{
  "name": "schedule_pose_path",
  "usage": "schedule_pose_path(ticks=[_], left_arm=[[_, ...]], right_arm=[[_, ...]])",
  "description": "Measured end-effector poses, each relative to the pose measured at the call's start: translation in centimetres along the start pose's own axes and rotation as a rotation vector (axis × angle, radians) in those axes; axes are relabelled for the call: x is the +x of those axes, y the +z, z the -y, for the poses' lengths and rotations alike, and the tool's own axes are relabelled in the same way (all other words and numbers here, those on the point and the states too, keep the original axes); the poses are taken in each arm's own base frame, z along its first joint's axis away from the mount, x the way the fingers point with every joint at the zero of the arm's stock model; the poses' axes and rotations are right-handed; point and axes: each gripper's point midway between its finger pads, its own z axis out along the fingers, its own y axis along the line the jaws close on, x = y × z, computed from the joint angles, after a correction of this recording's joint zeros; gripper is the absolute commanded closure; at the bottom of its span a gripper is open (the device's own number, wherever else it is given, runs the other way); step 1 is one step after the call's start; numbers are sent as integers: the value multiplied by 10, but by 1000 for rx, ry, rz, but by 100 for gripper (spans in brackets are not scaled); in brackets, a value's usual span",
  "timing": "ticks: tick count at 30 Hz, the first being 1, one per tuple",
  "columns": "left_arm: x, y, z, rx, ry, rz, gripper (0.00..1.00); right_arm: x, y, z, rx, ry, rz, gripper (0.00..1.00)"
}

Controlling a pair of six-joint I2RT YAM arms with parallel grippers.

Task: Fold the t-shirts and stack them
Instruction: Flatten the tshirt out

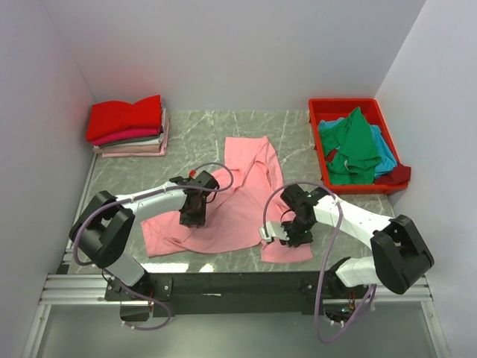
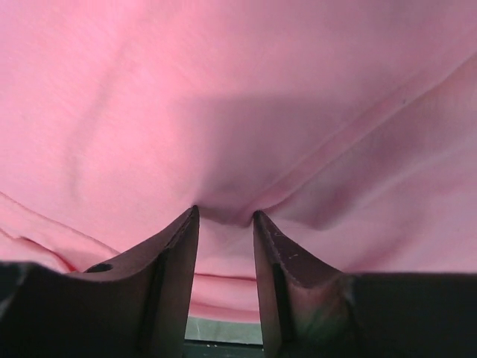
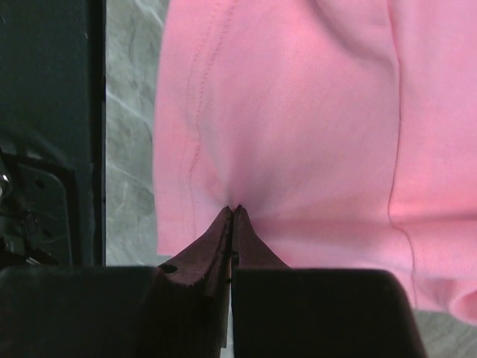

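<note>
You have a plain pink shirt [image 1: 246,201] on a grey, white-veined surface [image 1: 200,130], a red bin [image 1: 346,105] of green shirts [image 1: 356,143] and a teal one [image 1: 384,153], a red-topped stack [image 1: 127,121].

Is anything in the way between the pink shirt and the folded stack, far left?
Nothing visible. Only bare marble table separates the pink t-shirt from the folded stack; the red bin sits far right.

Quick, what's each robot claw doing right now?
Left gripper: partly open over the pink t-shirt.
Right gripper: closed, pinching the same shirt's edge.
</note>
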Motion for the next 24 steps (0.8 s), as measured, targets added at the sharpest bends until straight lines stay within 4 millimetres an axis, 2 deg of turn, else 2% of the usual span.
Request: schedule_pose_path(ticks=[7,13,14,16,17,20,24], left_arm=[[-14,3,-8,-80,26,38,59],[-26,1,-12,-119,50,65,58],[-27,0,-11,-116,55,69,58],[-29,-2,-9,-97,69,73,55],[-29,-5,-6,-78,77,72,53],[-30,-17,3,-4,97,82,48],[-32,-39,13,94,107,115,44]], right_arm=[[22,-13,-1,21,48,-24,100],[40,-10,-12,3,87,-48,100],[42,-10,-14,-1,96,-49,98],[45,-11,-15,-3,114,-47,75],[45,-12,-15,-1,120,-42,60],[40,-17,-17,-14,136,-16,49],[22,-33,-7,15,134,55,48]])
